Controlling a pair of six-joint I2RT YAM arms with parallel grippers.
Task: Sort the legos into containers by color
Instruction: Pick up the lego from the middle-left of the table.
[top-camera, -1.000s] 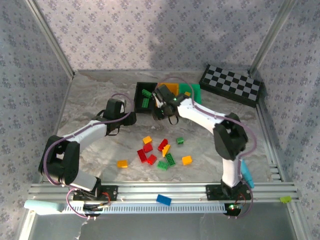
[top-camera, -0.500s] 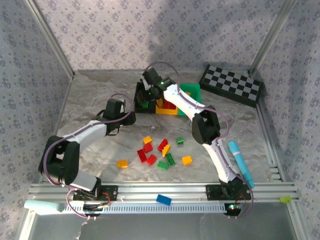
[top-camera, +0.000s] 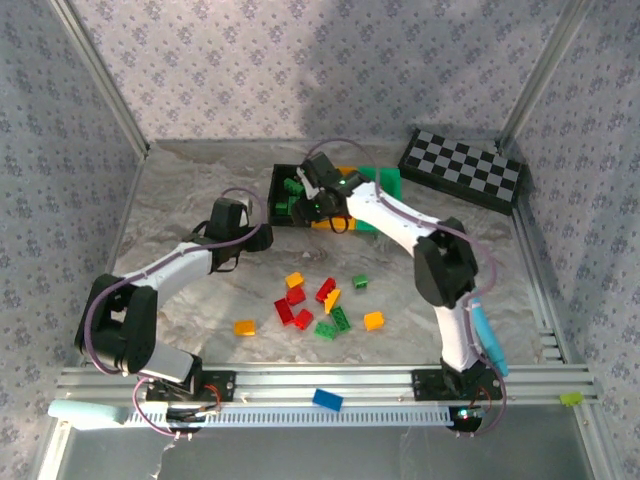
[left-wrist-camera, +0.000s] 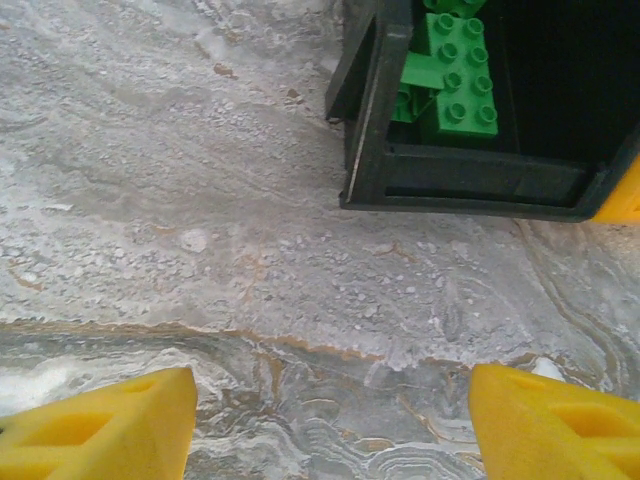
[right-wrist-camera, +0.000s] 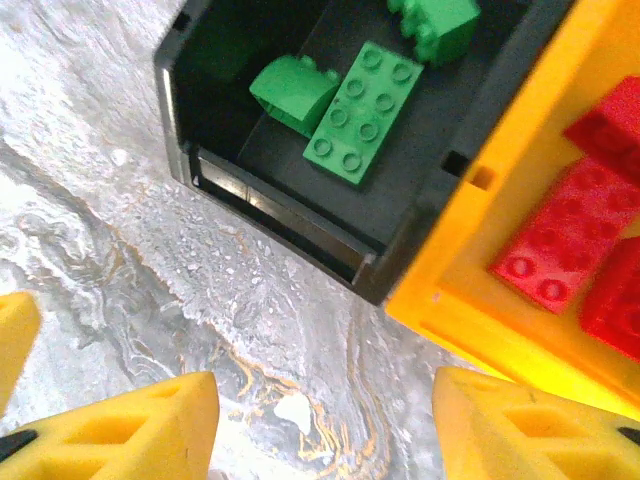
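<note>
Top external view puts the loose legos (top-camera: 296, 296) in a scatter at the middle of the frame. Red, orange and green pieces lie mixed on the marbled table (top-camera: 180, 200), well apart from the containers at upper centre. Those stand in a row, side against side: the black bin (top-camera: 281, 178), then the yellow bin (top-camera: 326, 222), then the green bin (top-camera: 388, 184). In my right wrist view, green bricks (right-wrist-camera: 365, 110) lie flat on the black bin's (right-wrist-camera: 270, 215) floor. Red bricks (right-wrist-camera: 570, 235) lie in the yellow bin (right-wrist-camera: 480, 300). From that I judge the scheme is green to black and red to yellow, which leaves the green bin for the orange pieces.

My right gripper (top-camera: 312, 205) hangs over the near edge where the black and yellow bins meet. Its jaws are spread wide with nothing between them (right-wrist-camera: 320, 430), only bare table under the gap. Being empty there, its next move should be to the scatter for another brick.

My left gripper (top-camera: 255, 237) sits low over bare table, just lower left of the black bin. It too is wide open and carries nothing (left-wrist-camera: 330, 430). The bin's near wall (left-wrist-camera: 470, 180) and its green bricks (left-wrist-camera: 455, 85) fill the upper right of that wrist view. I judge it waits there to keep clear of the right arm.

A lone blue brick (top-camera: 326, 400) rests on the rail at the bottom, and a checkered board (top-camera: 462, 170) lies at upper right. Neither belongs to the sort.
</note>
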